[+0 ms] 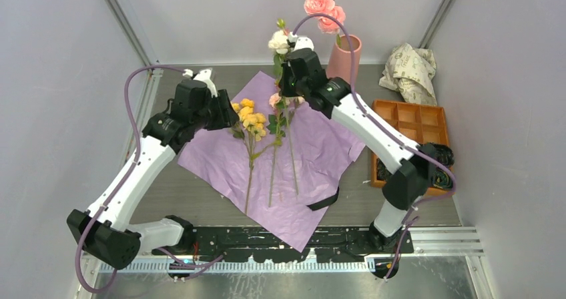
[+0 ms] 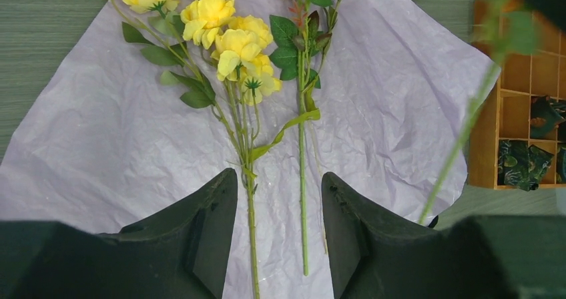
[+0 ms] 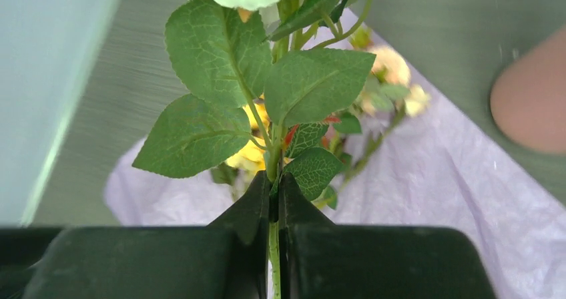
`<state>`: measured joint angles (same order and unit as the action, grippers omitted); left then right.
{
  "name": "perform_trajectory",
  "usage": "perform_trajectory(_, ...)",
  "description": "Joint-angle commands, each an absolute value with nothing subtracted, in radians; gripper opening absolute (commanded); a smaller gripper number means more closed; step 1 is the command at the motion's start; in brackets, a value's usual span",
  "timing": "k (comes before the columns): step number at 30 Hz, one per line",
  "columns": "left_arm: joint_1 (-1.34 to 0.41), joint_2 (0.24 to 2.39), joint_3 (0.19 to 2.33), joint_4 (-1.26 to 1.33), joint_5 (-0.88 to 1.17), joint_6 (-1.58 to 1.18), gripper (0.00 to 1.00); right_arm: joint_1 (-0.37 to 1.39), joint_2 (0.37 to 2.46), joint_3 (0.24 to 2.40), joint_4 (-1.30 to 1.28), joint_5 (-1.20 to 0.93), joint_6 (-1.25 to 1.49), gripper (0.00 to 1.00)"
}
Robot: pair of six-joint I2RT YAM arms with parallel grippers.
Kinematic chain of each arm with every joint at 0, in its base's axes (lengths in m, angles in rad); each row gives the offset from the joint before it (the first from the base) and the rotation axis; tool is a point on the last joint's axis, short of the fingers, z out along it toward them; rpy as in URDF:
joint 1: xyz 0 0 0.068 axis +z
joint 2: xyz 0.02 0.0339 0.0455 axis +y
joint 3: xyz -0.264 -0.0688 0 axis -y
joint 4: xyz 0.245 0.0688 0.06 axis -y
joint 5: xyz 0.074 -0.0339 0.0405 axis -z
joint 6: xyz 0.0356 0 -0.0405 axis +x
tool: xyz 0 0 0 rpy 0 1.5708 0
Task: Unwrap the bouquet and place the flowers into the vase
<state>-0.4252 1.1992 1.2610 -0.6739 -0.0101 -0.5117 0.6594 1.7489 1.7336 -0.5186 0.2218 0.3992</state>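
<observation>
Flowers [image 1: 249, 117] lie on lilac paper [image 1: 320, 152]; vase [image 1: 344, 62] seemingly holds pink roses [image 1: 319, 3].

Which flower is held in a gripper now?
The cream-white flower: the right gripper is shut on its stem; the yellow one lies on the purple paper.

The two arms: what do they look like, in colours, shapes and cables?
The left arm and right arm have white link shells and black joints. A mauve cable loops along each. The left claw and right claw each have two black, wedge-shaped fingers.

Right hand [image 1: 286, 85] holds the cream flower [image 1: 279, 42] upright, just beside the vase [image 1: 347, 62]
</observation>
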Motion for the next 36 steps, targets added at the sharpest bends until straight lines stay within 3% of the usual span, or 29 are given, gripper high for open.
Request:
perform_trajectory(1, -0.424, 1.157, 1.254, -0.664, -0.035, -0.492, 0.50, 0.700, 1.603, 1.756, -0.392, 0.170, 0.265, 0.01)
perform_trajectory(6, -0.424, 1.140, 1.236, -0.643, -0.030, -0.497, 0.51, 0.712, 1.432, 1.712, -0.196, 0.207, 0.148, 0.01)
perform_trajectory(12, -0.423, 1.139, 1.206, -0.598, -0.005, -0.520, 0.51, 0.712, 1.260, 1.551, 0.257, 0.409, -0.004, 0.01)
perform_trajectory(22, -0.425, 1.129, 1.196, -0.571, 0.026, -0.531, 0.51, 0.688, 1.459, 1.735, 0.693, 0.613, -0.564, 0.01)
perform_trajectory(26, -0.425, 1.135, 1.200, -0.566, 0.035, -0.531, 0.51, 0.629, 1.579, 1.890, 0.700, 0.628, -0.666, 0.01)
perform_trajectory(36, -0.424, 1.146, 1.206, -0.566, 0.026, -0.523, 0.51, 0.439, 1.752, 2.147, 0.588, 0.605, -0.589, 0.01)
